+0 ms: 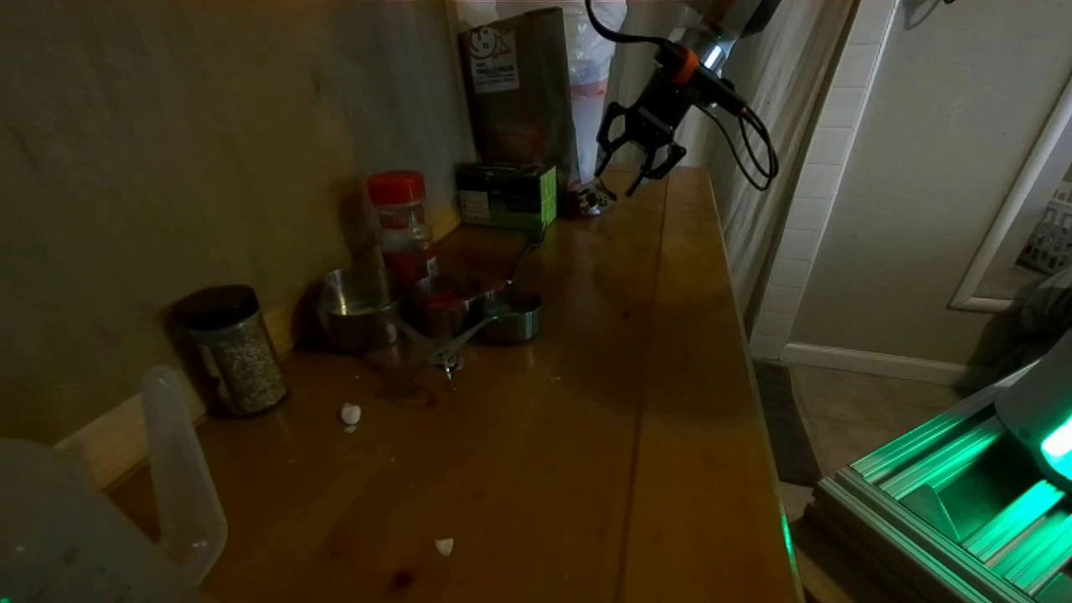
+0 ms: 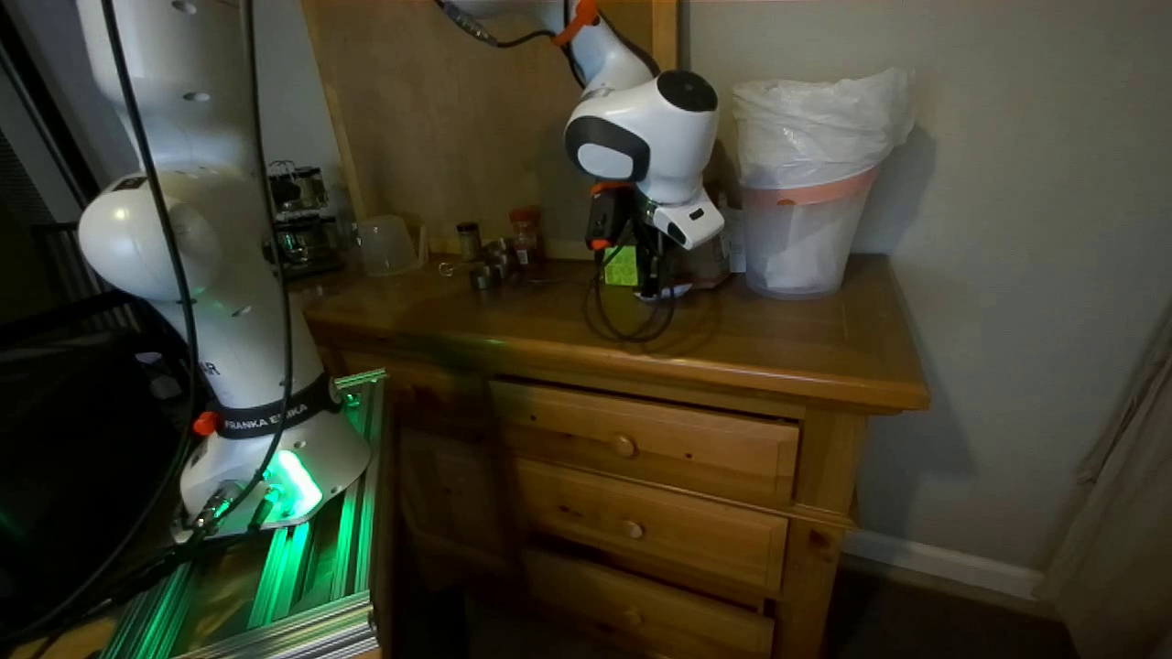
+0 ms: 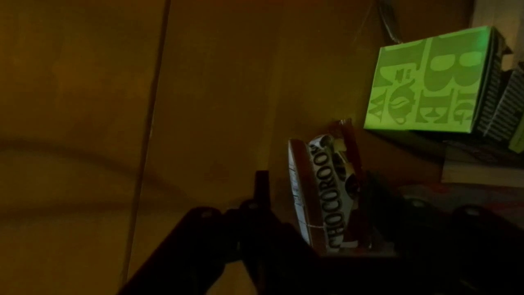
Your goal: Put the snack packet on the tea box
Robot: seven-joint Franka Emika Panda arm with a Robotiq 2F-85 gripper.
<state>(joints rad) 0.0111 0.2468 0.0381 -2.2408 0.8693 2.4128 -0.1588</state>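
Note:
The snack packet (image 3: 327, 188) is small and reddish-brown with a white lettered band; it lies on the wooden top. It also shows in an exterior view (image 1: 591, 201), beside the end of the tea box (image 1: 507, 199). The tea box is dark with a bright green end; that end shows in the wrist view (image 3: 428, 82) and in an exterior view (image 2: 622, 266). My gripper (image 1: 614, 183) is open and empty, just above the packet. In the wrist view, the packet shows between its spread fingers (image 3: 315, 174); its near end is hidden by the gripper.
A tall brown pack (image 1: 523, 100) stands behind the tea box, with a lined white bin (image 2: 797, 238) beside it. A red-lidded jar (image 1: 398, 222), metal measuring cups (image 1: 512, 318), a black-lidded jar (image 1: 239, 356) and a translucent pitcher (image 1: 180, 486) stand along the back panel.

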